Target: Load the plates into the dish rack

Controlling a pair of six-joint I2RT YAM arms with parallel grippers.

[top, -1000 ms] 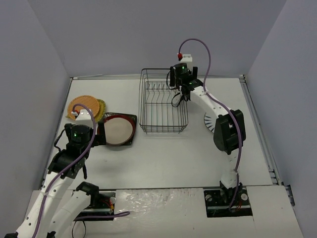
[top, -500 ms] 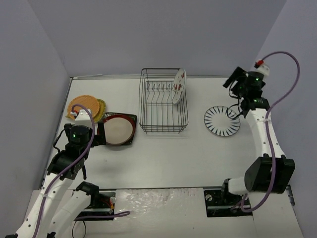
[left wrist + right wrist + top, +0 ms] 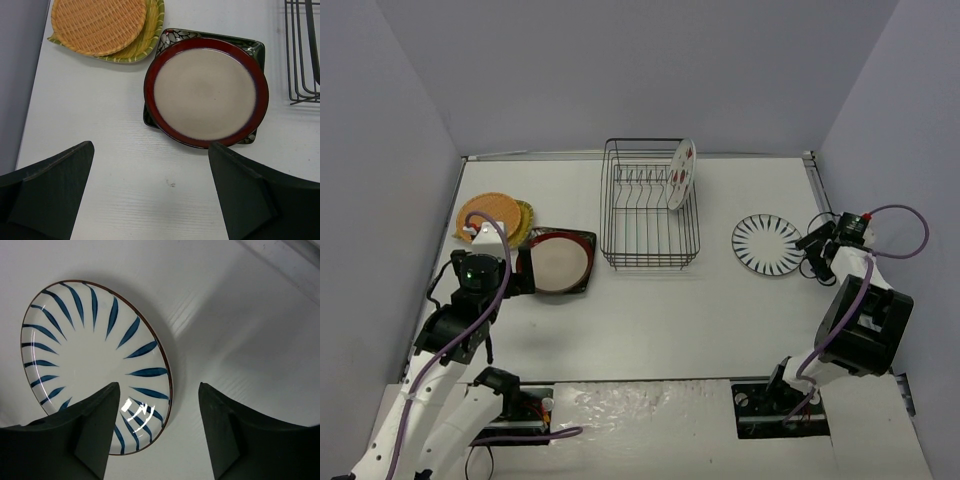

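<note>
The black wire dish rack [image 3: 605,205] stands at the back middle. The white plate with red fruit marks [image 3: 681,174] stands upright at its right end. The striped plate [image 3: 767,244] lies flat right of the rack. My right gripper [image 3: 814,246] is open and empty at that plate's right edge; in the right wrist view the rim [image 3: 90,365] lies between the open fingers [image 3: 159,386]. The red-rimmed cream plate [image 3: 560,262] lies on the dark square plate [image 3: 586,238]. The orange plate [image 3: 488,213] lies on the yellow-green plate [image 3: 528,216]. My left gripper [image 3: 151,146] is open just left of the red-rimmed plate [image 3: 205,95].
The table's raised right edge [image 3: 840,250] runs close beside my right gripper. Grey walls close in the left, back and right sides. The rack's left corner [image 3: 300,60] shows in the left wrist view, right of the stacked plates.
My right arm left the fruit-marked plate standing in the rack, swung right, then came down beside the striped plate. The left arm has not moved.
</note>
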